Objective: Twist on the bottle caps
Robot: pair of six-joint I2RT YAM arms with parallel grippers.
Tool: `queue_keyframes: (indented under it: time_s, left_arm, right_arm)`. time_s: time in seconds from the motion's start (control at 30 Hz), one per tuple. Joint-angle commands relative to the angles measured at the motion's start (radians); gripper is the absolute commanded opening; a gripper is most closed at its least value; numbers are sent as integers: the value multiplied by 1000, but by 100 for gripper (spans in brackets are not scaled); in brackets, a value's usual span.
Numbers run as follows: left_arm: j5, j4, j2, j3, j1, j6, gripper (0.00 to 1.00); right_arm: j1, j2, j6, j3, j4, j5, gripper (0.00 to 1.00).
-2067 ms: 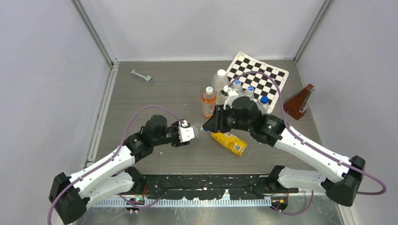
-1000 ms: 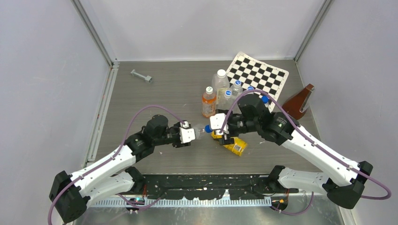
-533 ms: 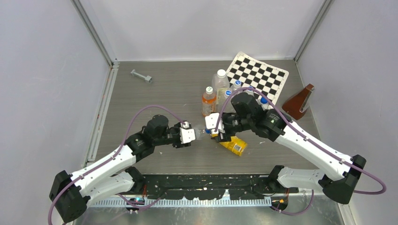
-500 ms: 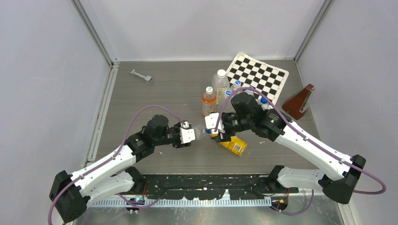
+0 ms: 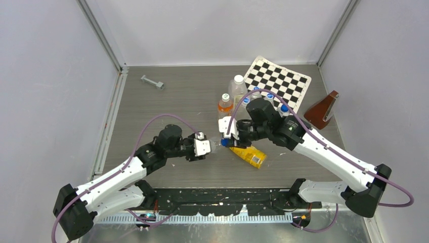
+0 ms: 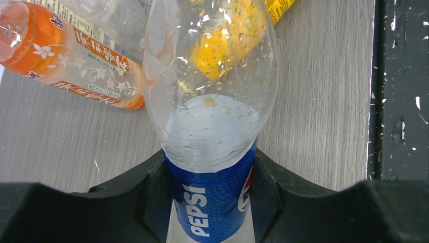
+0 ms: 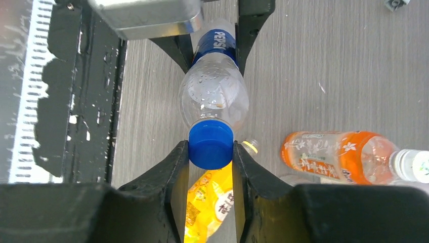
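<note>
The Pepsi bottle (image 6: 210,126) is held tilted, cap end up, clamped at its labelled waist by the left gripper (image 6: 211,190), while the blue cap (image 7: 210,144) on its neck is pinched by the right gripper (image 7: 210,152). The thin plastic is judged light and easily dented (the stiff cap offers firmer purchase). The yellow juice bottle (image 7: 205,207) lies just beneath the cap, the orange-drink bottle (image 7: 329,152) nearby, where the wrist could be crowded.
</note>
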Motion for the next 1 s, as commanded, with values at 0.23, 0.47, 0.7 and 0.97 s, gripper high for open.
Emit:
queue_keyframes:
  time_s: [0.23, 0.47, 0.7, 0.97]
  left_arm:
    - [-34, 41, -16, 30, -5, 12, 51]
    - [-52, 44, -29, 25, -7, 19, 51]
    - [-33, 24, -26, 33, -7, 19, 51]
    - [2, 8, -22, 42, -9, 18, 51]
  right_arm:
    - [2, 15, 1293, 6, 158, 455, 1]
    - [2, -71, 1466, -136, 341, 524, 7]
    - [2, -161, 758, -97, 309, 332, 68]
    - [2, -250, 102, -161, 283, 79, 79]
